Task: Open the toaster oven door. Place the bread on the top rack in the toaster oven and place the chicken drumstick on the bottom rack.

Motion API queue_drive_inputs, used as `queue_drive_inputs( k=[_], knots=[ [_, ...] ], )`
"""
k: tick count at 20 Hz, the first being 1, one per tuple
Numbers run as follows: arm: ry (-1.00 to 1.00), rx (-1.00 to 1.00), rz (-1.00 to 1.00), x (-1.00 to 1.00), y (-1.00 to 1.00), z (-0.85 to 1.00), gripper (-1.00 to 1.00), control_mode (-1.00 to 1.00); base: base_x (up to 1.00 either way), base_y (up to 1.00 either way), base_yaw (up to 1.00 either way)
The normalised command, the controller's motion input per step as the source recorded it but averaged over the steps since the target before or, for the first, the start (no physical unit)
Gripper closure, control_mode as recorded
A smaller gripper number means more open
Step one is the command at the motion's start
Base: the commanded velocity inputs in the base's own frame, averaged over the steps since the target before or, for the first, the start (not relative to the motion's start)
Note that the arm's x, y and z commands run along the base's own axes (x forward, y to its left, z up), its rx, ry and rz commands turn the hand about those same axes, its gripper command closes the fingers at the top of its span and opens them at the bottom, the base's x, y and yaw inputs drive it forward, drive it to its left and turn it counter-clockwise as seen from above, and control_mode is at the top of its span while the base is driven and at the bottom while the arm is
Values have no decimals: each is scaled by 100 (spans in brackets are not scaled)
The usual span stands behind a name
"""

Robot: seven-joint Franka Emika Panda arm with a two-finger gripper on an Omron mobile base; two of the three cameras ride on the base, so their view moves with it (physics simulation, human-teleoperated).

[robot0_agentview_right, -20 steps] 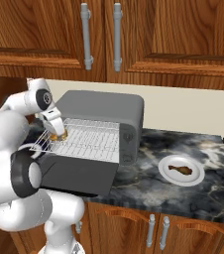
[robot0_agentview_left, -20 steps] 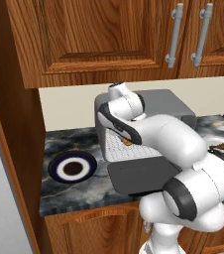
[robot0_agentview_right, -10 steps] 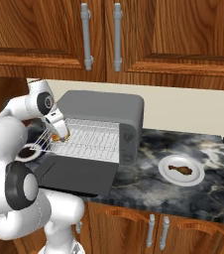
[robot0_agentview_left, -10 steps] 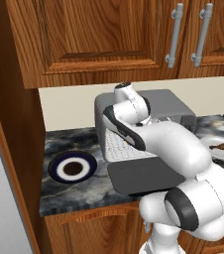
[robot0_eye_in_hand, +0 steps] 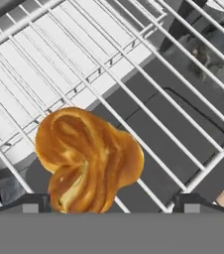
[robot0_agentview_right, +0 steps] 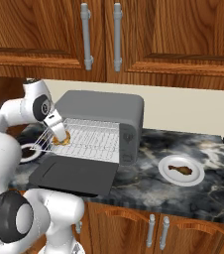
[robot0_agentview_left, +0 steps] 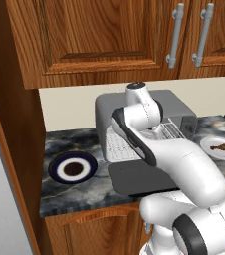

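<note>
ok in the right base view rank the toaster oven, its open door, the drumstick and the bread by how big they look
1. toaster oven
2. toaster oven door, nearer the camera, so the gap is unsure
3. chicken drumstick and bread look alike, both small

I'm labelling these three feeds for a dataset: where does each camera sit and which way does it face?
Left base view: behind-left of the arm, facing the toaster oven; white arm lower right.
Right base view: behind-right, facing the same oven; arm lower left, gripper over the bread.
Hand view: on the hand, looking down at bread on the top rack.
</note>
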Motion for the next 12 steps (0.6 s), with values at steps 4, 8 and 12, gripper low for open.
queue_drive_inputs(
  k=[4,8,12],
  knots=[
    [-13,3,9,-63,0,30,-100,-100,0,0,0],
    [-3,1,21,-100,0,5,-100,-100,0,0,0],
    [6,0,24,-95,-6,-7,-100,-100,0,0,0]
  ],
)
